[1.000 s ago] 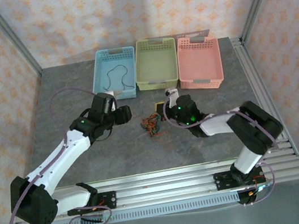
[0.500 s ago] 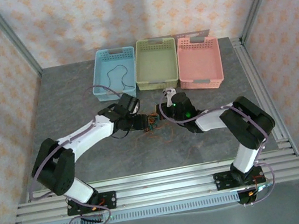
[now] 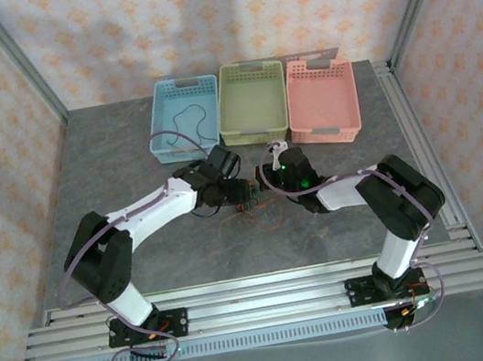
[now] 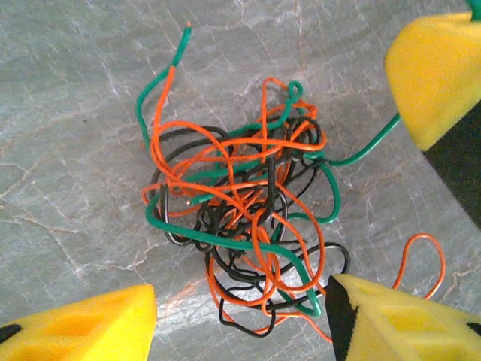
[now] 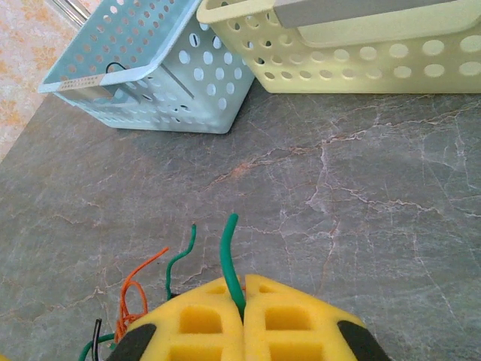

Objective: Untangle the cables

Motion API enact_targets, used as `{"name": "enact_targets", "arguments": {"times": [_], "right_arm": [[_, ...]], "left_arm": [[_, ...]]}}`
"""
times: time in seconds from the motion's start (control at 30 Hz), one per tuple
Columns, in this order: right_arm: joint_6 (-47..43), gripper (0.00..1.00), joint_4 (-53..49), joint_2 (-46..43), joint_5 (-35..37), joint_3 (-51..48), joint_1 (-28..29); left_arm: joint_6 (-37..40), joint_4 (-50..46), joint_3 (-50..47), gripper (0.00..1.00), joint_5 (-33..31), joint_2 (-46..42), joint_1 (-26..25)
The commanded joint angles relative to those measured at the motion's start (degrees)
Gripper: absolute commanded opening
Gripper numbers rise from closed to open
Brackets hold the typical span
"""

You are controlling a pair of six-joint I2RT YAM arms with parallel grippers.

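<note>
Glossy cables (image 4: pixel 240 218), matt stone-look table (image 4: pixel 75 113)

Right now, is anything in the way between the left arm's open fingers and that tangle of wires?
Nothing visible. The left fingers hover open right at the tangle on the table; the right fingers only pinch one green strand leading from it.

The left gripper (image 4: pixel 240 323) has the cables (image 4: pixel 240 218) heaped between its fingers, with bare table (image 4: pixel 68 113) beyond them. Ahead of the right gripper (image 5: pixel 242 289) it's a clear run, then the blue basket (image 5: pixel 150 83) and yellow basket (image 5: pixel 361 53) (perforated walls).
</note>
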Motion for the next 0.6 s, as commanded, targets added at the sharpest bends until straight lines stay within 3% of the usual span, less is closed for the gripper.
{"name": "enact_targets", "arguments": {"times": [0.0, 0.17, 0.4, 0.57], "right_arm": [[0.69, 0.00, -0.36, 0.49, 1.52, 0.79, -0.47], [0.63, 0.00, -0.49, 0.51, 1.59, 0.75, -0.41], [0.70, 0.00, -0.71, 0.68, 1.56, 1.05, -0.47], [0.80, 0.00, -0.97, 0.75, 1.44, 1.17, -0.45]], "left_arm": [[-2.11, -2.85, 4.06, 0.61, -4.12, 1.20, -0.19], [-2.38, -3.56, 6.70, 0.49, -3.51, 5.56, -0.25], [-2.82, -2.57, 5.56, 0.45, -2.01, 6.78, -0.36], [-2.84, -1.80, 5.06, 0.32, -1.15, 6.68, -0.69]]}}
